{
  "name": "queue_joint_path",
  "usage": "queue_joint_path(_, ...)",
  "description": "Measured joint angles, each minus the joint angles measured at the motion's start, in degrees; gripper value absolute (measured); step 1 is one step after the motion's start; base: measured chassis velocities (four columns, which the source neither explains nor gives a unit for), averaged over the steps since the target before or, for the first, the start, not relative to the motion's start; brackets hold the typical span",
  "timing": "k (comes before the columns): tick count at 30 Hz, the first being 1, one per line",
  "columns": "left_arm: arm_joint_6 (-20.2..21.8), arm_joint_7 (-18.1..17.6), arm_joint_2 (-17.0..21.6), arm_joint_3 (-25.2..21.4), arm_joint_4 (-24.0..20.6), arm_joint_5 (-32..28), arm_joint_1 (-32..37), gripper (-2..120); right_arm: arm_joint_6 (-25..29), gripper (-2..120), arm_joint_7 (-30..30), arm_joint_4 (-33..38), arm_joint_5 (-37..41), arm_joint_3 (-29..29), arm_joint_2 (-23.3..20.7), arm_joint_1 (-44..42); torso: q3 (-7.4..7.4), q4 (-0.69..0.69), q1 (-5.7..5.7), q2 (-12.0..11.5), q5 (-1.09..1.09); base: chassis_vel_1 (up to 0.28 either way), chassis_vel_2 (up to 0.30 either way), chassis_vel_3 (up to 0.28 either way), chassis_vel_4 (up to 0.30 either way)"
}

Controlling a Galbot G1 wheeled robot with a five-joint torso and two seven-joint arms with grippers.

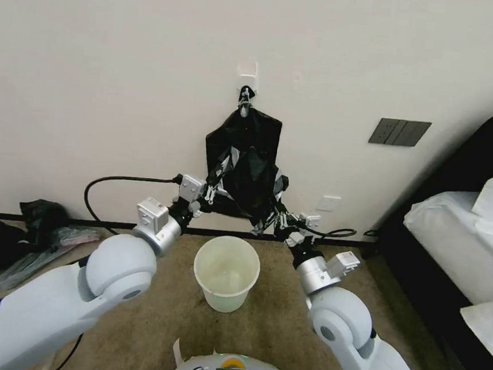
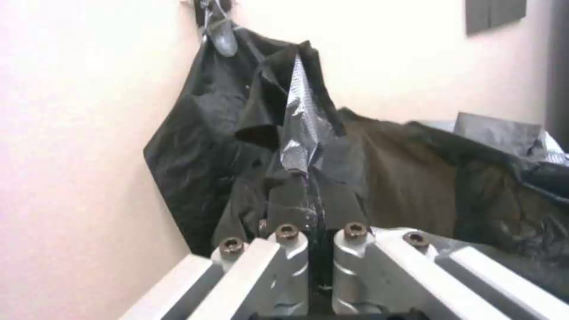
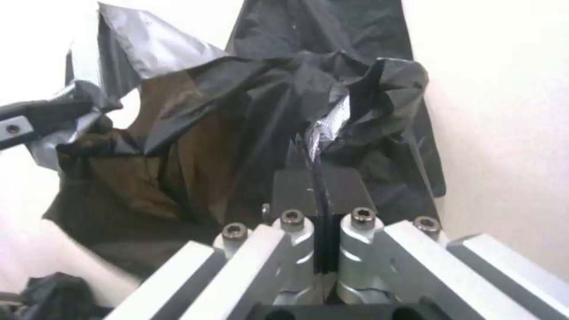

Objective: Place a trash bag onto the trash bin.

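The trash bag (image 1: 252,180) is a glossy black film stretched between my two grippers, in front of the wall and above the far side of the trash bin (image 1: 226,272). The cream-white bin stands open-mouthed on the carpet between my arms. My left gripper (image 1: 214,192) is shut on the bag's left edge. In the left wrist view the left gripper (image 2: 311,198) pinches a grey-sheened fold of the bag (image 2: 415,178). My right gripper (image 1: 276,215) is shut on the right edge. In the right wrist view the right gripper (image 3: 312,175) clamps crumpled film of the bag (image 3: 195,129).
A flat black pack (image 1: 243,128) hangs from a wall hook (image 1: 245,97) right behind the bag. A dark heap of cloth and plastic (image 1: 29,229) lies on the floor at left. A bed (image 1: 467,227) stands at right. A black cable (image 1: 99,186) loops along the wall.
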Motion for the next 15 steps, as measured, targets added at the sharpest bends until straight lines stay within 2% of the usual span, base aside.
queue_joint_path(7, 0.3, 0.0, 0.4, 0.0, -1.7, -0.2, 1.7, 0, -2.2, 0, 2.3, 4.6, 2.4, 1.1, 0.9, -5.4, 0.00, -0.01, 0.00, 0.0, -0.01, 0.000, 0.000, 0.000, 0.000)
queue_joint_path(13, 0.4, 0.2, 1.1, -0.8, -2.2, -0.5, 3.2, 0, -3.3, 0, 3.8, 5.2, 5.0, 0.8, 1.9, -8.9, 0.00, -0.01, 0.00, 0.0, -0.01, 0.000, 0.000, 0.000, 0.000)
queue_joint_path(15, 0.4, 0.2, 1.5, -2.4, -2.2, -1.1, 4.4, 0, -4.0, 0, 4.4, 5.2, 6.1, 0.1, 2.5, -10.1, 0.00, -0.01, 0.01, 0.0, -0.01, 0.000, 0.000, 0.000, 0.000)
